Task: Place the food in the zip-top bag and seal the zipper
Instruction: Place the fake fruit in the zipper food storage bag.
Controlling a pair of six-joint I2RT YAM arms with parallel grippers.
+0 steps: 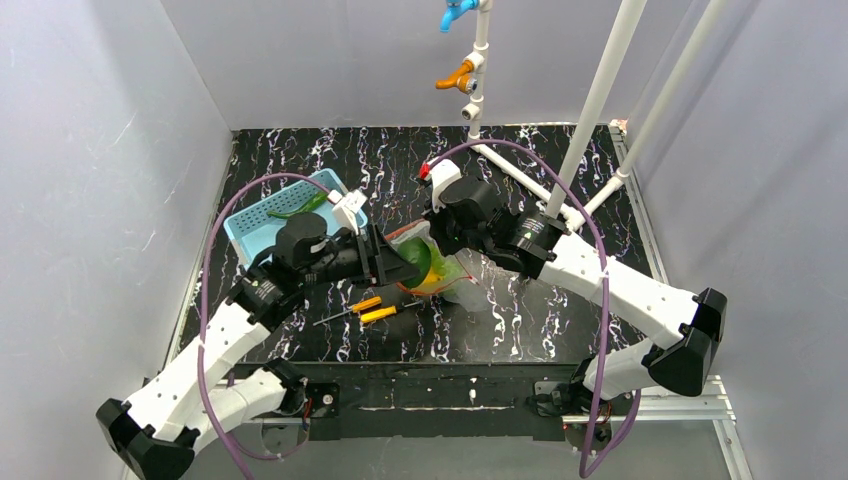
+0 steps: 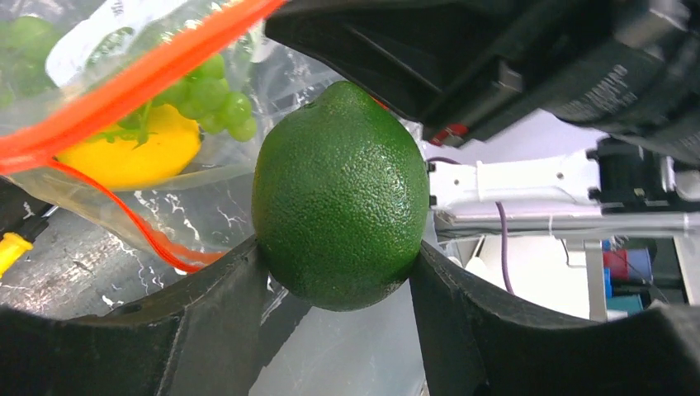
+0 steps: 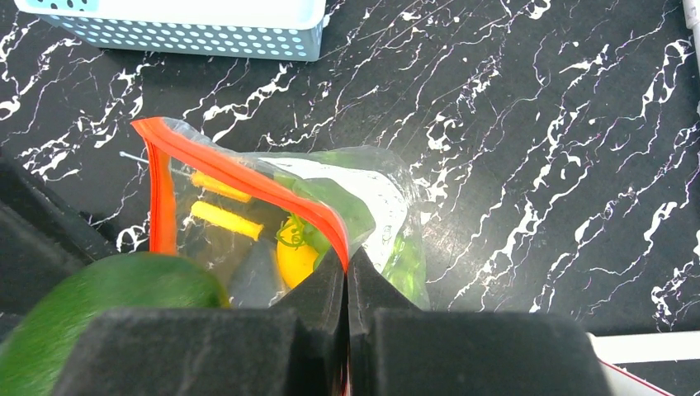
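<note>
My left gripper (image 2: 338, 250) is shut on a dark green lime-like fruit (image 2: 340, 194), held at the mouth of the clear zip-top bag (image 2: 206, 177). My right gripper (image 3: 347, 260) is shut on the bag's red-orange zipper (image 3: 248, 177) and lifts that edge, so the mouth gapes. Inside the bag lie a yellow lemon (image 2: 132, 153) and light green grapes (image 2: 210, 99). From above, the bag (image 1: 445, 270) hangs between the left gripper (image 1: 400, 265) and the right gripper (image 1: 440, 228). The green fruit (image 3: 107, 297) also shows at the bag's opening in the right wrist view.
A light blue perforated basket (image 1: 270, 215) stands at the back left with a green vegetable (image 1: 300, 208) in it. Two orange-handled screwdrivers (image 1: 375, 308) lie in front of the bag. White pipes (image 1: 590, 110) with taps rise at the back right.
</note>
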